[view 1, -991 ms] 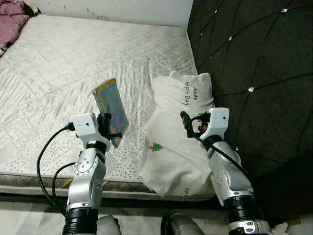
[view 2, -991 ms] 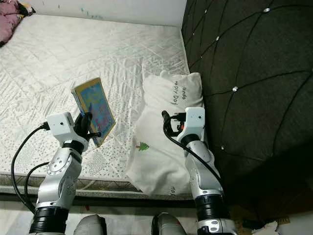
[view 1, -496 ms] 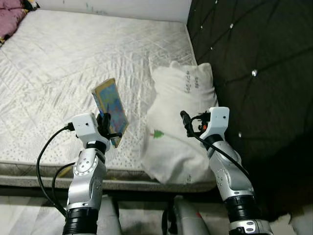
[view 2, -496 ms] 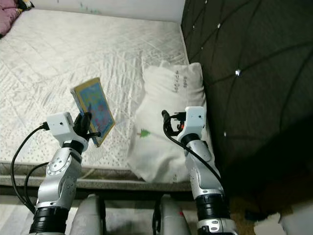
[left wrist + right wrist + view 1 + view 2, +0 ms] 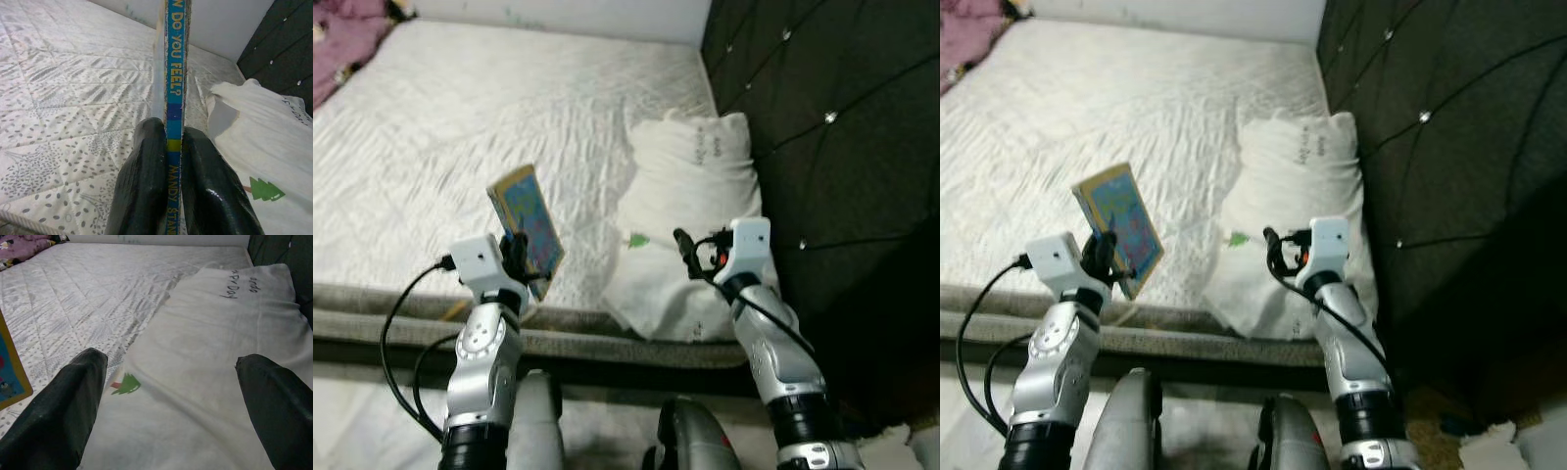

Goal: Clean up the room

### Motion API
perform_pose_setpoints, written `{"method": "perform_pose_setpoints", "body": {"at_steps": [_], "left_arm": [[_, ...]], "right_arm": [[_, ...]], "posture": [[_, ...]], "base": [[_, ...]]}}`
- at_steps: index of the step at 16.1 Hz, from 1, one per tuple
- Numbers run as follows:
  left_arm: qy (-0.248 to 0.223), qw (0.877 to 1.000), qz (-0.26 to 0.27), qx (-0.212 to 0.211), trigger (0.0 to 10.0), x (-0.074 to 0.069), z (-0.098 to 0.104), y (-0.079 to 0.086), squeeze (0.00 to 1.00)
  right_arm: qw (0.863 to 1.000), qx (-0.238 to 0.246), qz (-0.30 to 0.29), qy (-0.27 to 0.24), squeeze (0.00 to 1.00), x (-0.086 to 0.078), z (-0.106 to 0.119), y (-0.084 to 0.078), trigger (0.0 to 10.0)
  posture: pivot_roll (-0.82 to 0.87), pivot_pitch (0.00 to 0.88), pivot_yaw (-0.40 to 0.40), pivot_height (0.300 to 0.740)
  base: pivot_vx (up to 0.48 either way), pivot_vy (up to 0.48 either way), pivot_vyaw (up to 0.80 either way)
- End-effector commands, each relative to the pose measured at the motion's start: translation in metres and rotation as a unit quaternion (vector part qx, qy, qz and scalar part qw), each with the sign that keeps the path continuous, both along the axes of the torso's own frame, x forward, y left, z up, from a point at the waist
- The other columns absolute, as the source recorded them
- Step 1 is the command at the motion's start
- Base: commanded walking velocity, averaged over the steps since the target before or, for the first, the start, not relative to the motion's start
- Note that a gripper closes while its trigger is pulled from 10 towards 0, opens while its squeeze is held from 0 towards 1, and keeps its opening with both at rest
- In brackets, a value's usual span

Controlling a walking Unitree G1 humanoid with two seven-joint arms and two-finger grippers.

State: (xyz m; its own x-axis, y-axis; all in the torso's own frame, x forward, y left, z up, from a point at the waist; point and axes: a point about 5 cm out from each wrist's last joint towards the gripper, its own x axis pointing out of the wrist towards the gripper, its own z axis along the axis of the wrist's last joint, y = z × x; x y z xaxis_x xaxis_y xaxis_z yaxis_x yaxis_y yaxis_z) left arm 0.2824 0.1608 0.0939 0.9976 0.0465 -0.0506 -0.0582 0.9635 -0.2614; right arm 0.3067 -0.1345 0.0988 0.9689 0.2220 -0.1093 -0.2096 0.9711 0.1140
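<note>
Left gripper [image 5: 168, 161] fingers [image 5: 146, 181] clamp book [image 5: 529, 220] above mattress [image 5: 460, 127].

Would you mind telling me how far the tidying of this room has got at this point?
Already done: the book is off the mattress, clamped upright in the left gripper. In hand: carrying it; the right gripper hangs open over the white pillow, holding nothing. Left: putting the book away, and likely the purple bedding bunched at the far corner.
</note>
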Motion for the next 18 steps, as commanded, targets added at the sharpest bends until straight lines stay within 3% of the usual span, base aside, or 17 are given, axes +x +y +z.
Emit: {"method": "perform_pose_setpoints", "body": {"at_steps": [1,4,7,9,13,18], "left_arm": [[-0.027,1.0,-0.007,0.001,10.0,0.005,0.013,-0.004,0.0],[-0.028,1.0,-0.002,-0.001,10.0,0.004,0.012,-0.004,0.0],[-0.023,1.0,0.006,-0.009,10.0,-0.004,0.012,-0.004,0.0],[-0.026,0.999,0.017,-0.009,10.0,-0.007,0.015,-0.002,0.0],[-0.032,0.999,0.039,-0.011,10.0,-0.003,0.022,0.004,0.0],[-0.041,0.998,0.04,-0.019,10.0,0.004,0.028,-0.002,0.0]], "right_arm": [[1.0,-0.002,0.001,0.0,0.0,0.001,0.001,-0.001,10.0],[1.0,-0.002,0.013,0.002,0.0,0.0,0.001,0.001,10.0],[0.999,-0.035,0.027,-0.013,0.0,-0.008,0.002,0.0,10.0],[0.999,-0.018,0.034,-0.003,0.0,-0.013,0.004,0.002,10.0],[0.999,-0.009,0.033,0.007,0.0,-0.018,0.003,0.002,10.0],[0.999,-0.017,0.044,0.019,0.0,-0.026,0.004,0.001,10.0]], "posture": [[0.01,0.07,-0.071,0.653],[0.01,0.079,-0.078,0.653],[0.01,0.115,-0.096,0.653],[0.01,0.159,-0.111,0.653],[0.01,0.211,-0.116,0.653],[-0.01,0.237,-0.131,0.643]], "base": [[0.0,0.0,0.0],[0.0,0.0,0.0],[0.0,0.0,0.0],[0.0,0.0,0.0],[0.0,0.0,0.0],[0.0,0.0,0.0]]}}
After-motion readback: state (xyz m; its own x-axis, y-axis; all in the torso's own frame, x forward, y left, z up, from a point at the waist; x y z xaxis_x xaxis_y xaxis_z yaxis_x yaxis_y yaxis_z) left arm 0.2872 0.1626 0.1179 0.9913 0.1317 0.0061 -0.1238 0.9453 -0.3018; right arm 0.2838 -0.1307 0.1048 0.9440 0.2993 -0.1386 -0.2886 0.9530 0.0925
